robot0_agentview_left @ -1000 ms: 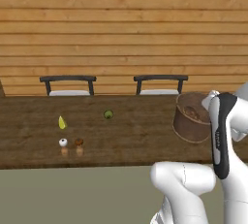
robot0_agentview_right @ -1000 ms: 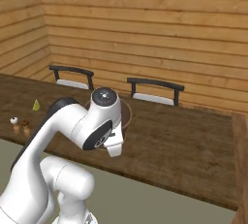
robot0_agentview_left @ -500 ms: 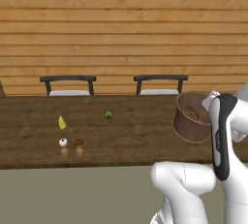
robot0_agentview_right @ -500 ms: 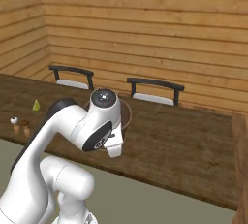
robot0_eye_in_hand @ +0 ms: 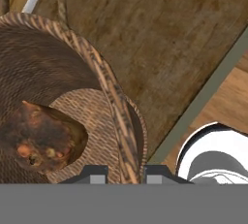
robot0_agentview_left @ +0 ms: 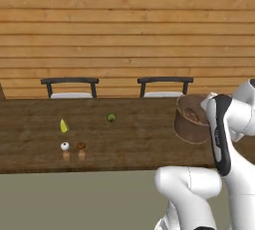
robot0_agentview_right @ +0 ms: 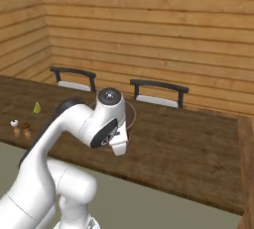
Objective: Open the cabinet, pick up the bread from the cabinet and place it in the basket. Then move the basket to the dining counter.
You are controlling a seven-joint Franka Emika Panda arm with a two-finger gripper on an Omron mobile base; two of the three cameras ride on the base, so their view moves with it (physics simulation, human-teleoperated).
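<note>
- Nearest to you, the gripper (robot0_eye_in_hand: 126, 173) had its two fingertips (robot0_eye_in_hand: 96, 174) pressed in on the rim of the basket (robot0_eye_in_hand: 104, 80) — one tip inside the wall, one outside, the woven edge pinched between them.
- Just past the tips, down inside the basket, the bread (robot0_eye_in_hand: 41, 138) lay on the woven floor as a dark-brown lump, so you could take the picking and dropping as done.
- In the left base view the basket (robot0_agentview_left: 191, 124) was at the right end of the dining counter (robot0_agentview_left: 129, 139), half hidden by the arm; whether its base was resting on the wood or hanging just above it, you could not tell.
- The step in hand, by my judgement, was the last one — setting the basket on the dining counter.
- Your next move called for easing it down until it sat flat, then spreading the fingers and lifting straight up so the rim was not dragged over.
- Farther left on the counter, well apart from the basket, were a green fruit (robot0_agentview_left: 111, 118), a yellow piece (robot0_agentview_left: 63, 125) and two small shakers (robot0_agentview_left: 72, 150).
- Beyond the counter's far edge stood two black chairs (robot0_agentview_left: 70, 87) against the plank wall (robot0_agentview_left: 124, 30).
</note>
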